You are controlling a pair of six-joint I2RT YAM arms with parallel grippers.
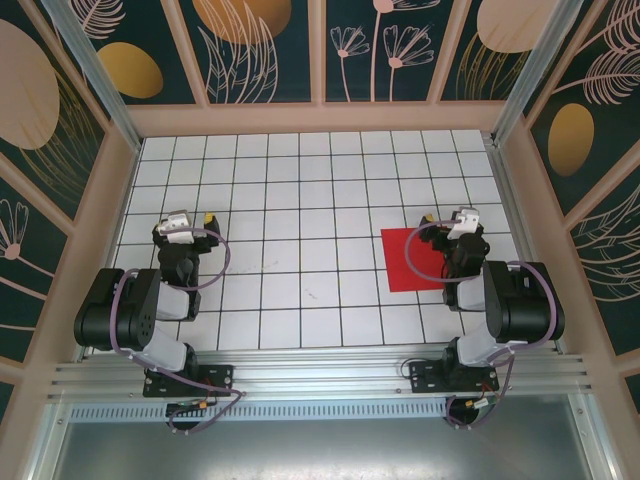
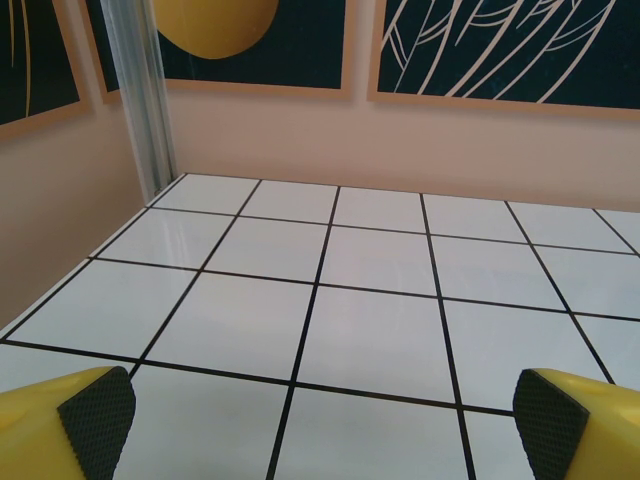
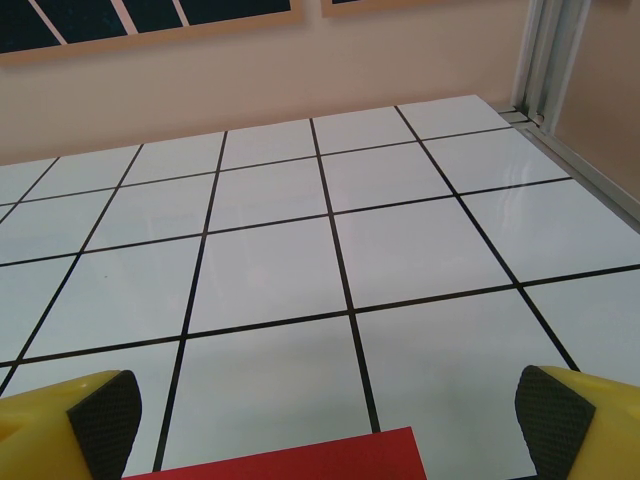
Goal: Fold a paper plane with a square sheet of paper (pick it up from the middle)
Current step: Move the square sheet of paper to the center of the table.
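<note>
A metal rail (image 1: pixel 320 370) runs along the near edge of a white table (image 1: pixel 300 180) ruled with black grid lines. Both arms are bolted to the rail.

The right arm (image 1: pixel 520 300) is folded, its black elbow bulging out to the right and its wrist aimed forward, away from the rail. A red sheet (image 1: pixel 408 262) lies flat on the table, just left of that elbow and partly under the wrist. It is square, so it has no longer side and no point. Its edges run almost along the grid lines, turned only slightly.

The right gripper (image 1: pixel 445 222) hangs over the sheet's far right corner area, facing the far wall (image 1: pixel 320 118). From the right wrist, its jaws stand wide with nothing between them. Two yellow fingers with black pads (image 3: pixel 105 415) sit at the bottom corners, and the sheet's far edge shows as a red strip low between them.

The left arm (image 1: pixel 125 310) mirrors the right one, well apart from the sheet on its left, elbow out to the left and wrist forward. The left gripper (image 1: pixel 195 220) also faces the far wall. In its wrist view the jaws are spread wide and hold nothing, with bare white tiles between them.

Beyond the sheet, bare tiles reach the pale wall.
</note>
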